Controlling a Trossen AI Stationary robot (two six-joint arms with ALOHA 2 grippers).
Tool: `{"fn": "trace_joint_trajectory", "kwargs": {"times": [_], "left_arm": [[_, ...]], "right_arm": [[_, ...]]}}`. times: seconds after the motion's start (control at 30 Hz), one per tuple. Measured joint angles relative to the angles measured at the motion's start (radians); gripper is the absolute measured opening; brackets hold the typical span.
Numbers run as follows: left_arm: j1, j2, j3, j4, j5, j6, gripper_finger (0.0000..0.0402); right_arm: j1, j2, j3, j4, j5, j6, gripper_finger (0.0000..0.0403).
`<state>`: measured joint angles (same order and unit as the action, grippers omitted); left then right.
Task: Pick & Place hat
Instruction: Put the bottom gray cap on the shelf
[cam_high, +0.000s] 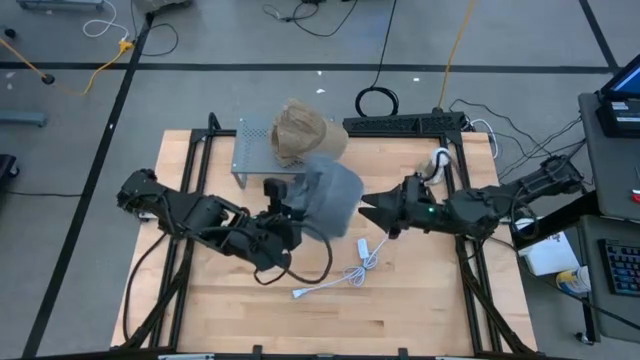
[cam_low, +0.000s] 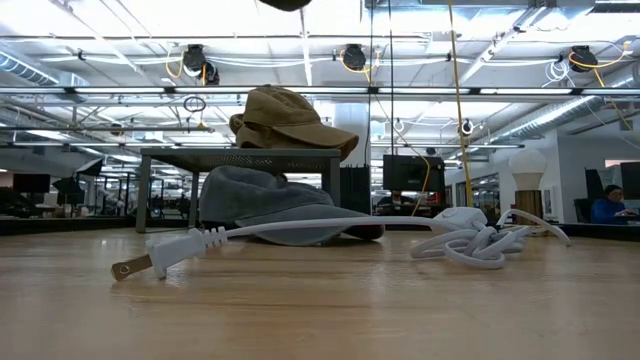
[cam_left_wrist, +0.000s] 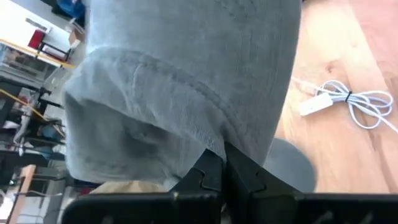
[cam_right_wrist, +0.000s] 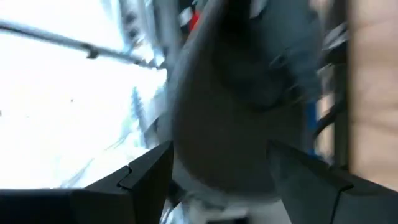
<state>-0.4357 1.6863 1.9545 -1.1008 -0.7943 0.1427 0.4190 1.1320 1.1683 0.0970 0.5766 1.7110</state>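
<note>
Grey cloth hat (cam_high: 330, 198), soft and crumpled, is held up above mid-table between the two arms, in front of the shelf. Left gripper (cam_high: 285, 213): at the hat's left rim, fingers (cam_left_wrist: 214, 174) together on a fold of the grey fabric, as the left wrist view shows; this arm is the one in contact. The hat is directly ahead of it and to its right, with no clear long axis. Metal shelf (cam_high: 255, 150): a low perforated stand at the table's far side, behind the hat. Tan cap (cam_high: 303, 132): sits on the shelf's right end, brim overhanging the edge toward the grey hat. White power cord (cam_high: 345, 275): loose on the wood, near the hat's front, with plug and small brick; apart from the hat. Right gripper (cam_high: 368, 210): just beside the hat's right edge, pointing at it, fingers apart with grey fabric in the gap; contact cannot be told. Brands, labels, writing: none legible on either hat, shelf or cord.
</note>
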Motion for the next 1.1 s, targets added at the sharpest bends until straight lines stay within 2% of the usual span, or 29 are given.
{"fn": "trace_joint_trajectory", "kwargs": {"times": [0.07,0.17,0.4,0.6,0.73,0.93,0.97,1.1], "left_arm": [[-0.004,0.000,0.000,-0.001,-0.001,-0.018,0.0000],[-0.013,0.000,0.000,0.001,-0.003,-0.020,0.0000],[-0.049,0.000,0.000,0.019,0.000,-0.018,0.0000],[-0.075,0.000,0.000,0.029,0.009,-0.010,0.0000],[-0.080,0.000,0.000,0.029,0.009,-0.024,0.0000],[-0.080,0.000,0.000,0.025,0.012,-0.062,0.0000],[-0.080,0.001,0.000,0.026,0.017,-0.067,0.0000],[-0.077,0.001,0.000,0.043,0.044,-0.106,0.0020]], "right_arm": [[0.010,-0.002,0.000,0.073,-0.055,-0.041,0.0253],[0.030,-0.002,0.000,0.110,-0.069,-0.047,0.0253],[0.015,0.008,0.000,0.017,-0.024,0.007,0.0253],[-0.006,0.038,0.000,0.009,-0.093,0.039,0.0237],[-0.006,0.054,0.000,0.007,-0.137,0.039,0.0181],[-0.005,0.057,0.000,0.025,-0.161,-0.045,0.0030],[-0.004,0.056,0.000,0.039,-0.161,-0.068,0.0017],[0.001,0.055,0.001,0.078,-0.162,-0.140,0.0009]]}}
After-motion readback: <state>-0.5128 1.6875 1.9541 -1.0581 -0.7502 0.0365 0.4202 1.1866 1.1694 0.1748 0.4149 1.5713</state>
